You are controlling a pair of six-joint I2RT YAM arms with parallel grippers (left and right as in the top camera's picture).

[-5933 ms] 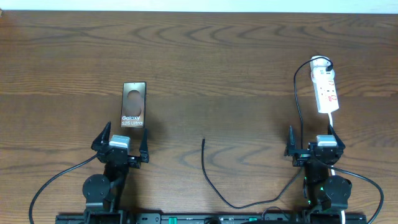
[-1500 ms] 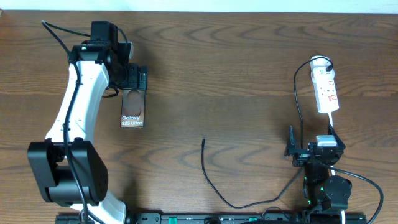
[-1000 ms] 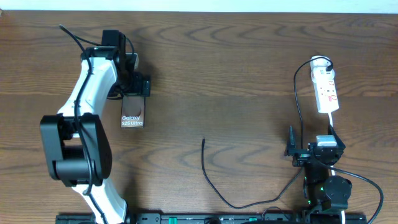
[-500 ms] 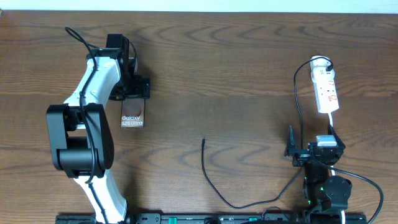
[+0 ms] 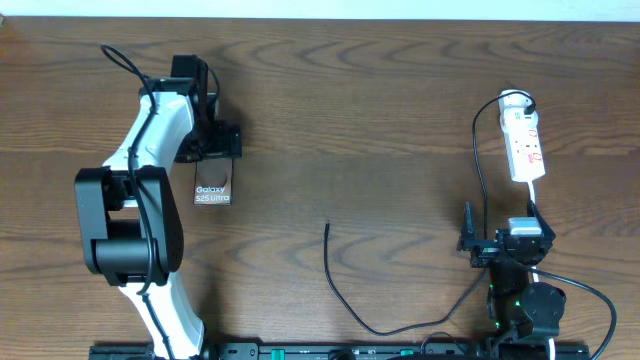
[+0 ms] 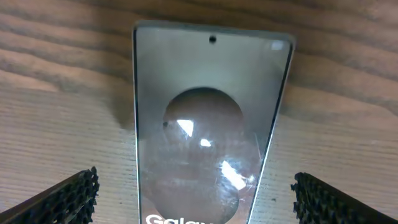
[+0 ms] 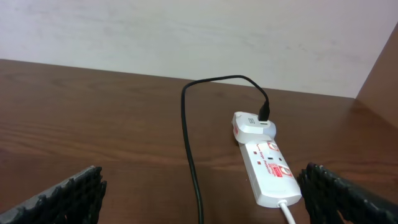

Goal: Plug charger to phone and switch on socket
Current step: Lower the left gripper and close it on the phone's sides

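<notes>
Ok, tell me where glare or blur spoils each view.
Left wrist: white glare patches sit on the phone inside its dark oval, and the whole close-up looks soft. Overhead: even light, no glare, the phone's white lettering readable. Right wrist: the socket is evenly lit and fairly sharp, no glare on it.

The table [image 5: 380, 100] is dark brown wood with wavy grain, paler under glare in the left wrist view. The phone [image 5: 211, 185] shows a bronze-brown face bearing a dark oval and white lettering; the socket [image 5: 524, 148] is white with red marks and a white lead. The charger [image 5: 326, 250] is a black cable ending in a white plug head [image 5: 513, 101]; the left arm [image 5: 150, 130] is white with black joints
</notes>
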